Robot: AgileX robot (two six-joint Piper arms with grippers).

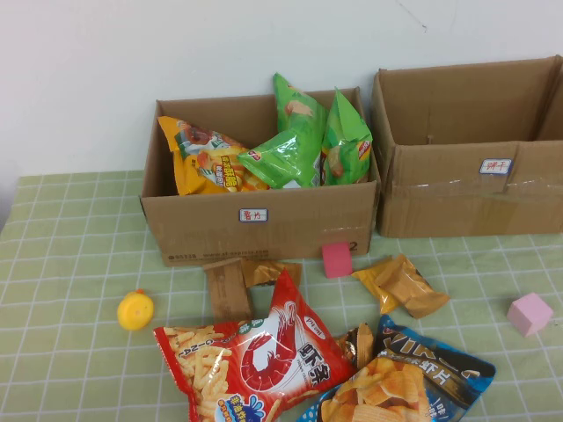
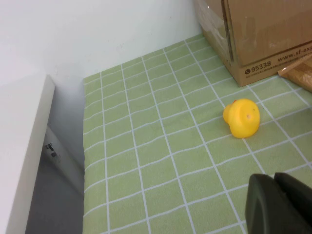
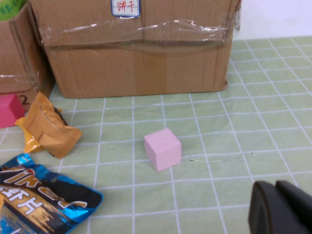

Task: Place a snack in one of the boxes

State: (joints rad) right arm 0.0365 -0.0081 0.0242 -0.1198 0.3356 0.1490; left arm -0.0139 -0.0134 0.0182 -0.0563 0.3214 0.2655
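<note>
The snack [image 1: 255, 360], a large red crinkly bag with a shrimp picture, lies flat at the table's front, in the high view only. The labelled brown box [image 1: 264, 220] stands behind it with an orange bag and green bags inside; its printed lower corner [image 2: 273, 29] shows in the left wrist view. My left gripper [image 2: 274, 177] is shut and empty, well above the cloth near a yellow toy [image 2: 242, 118]. My right gripper [image 3: 276, 184] is shut and empty, near a pink cube [image 3: 162, 148]. Neither gripper shows in the high view.
The bigger taped box [image 1: 471, 149] stands at the right. A blue chip bag [image 1: 405, 378] overlaps the red bag's right side. Gold packets [image 1: 400, 283], a brown packet [image 1: 229, 288], a dark pink block [image 1: 336, 259], the pink cube [image 1: 530, 313] and the yellow toy [image 1: 135, 309] lie around.
</note>
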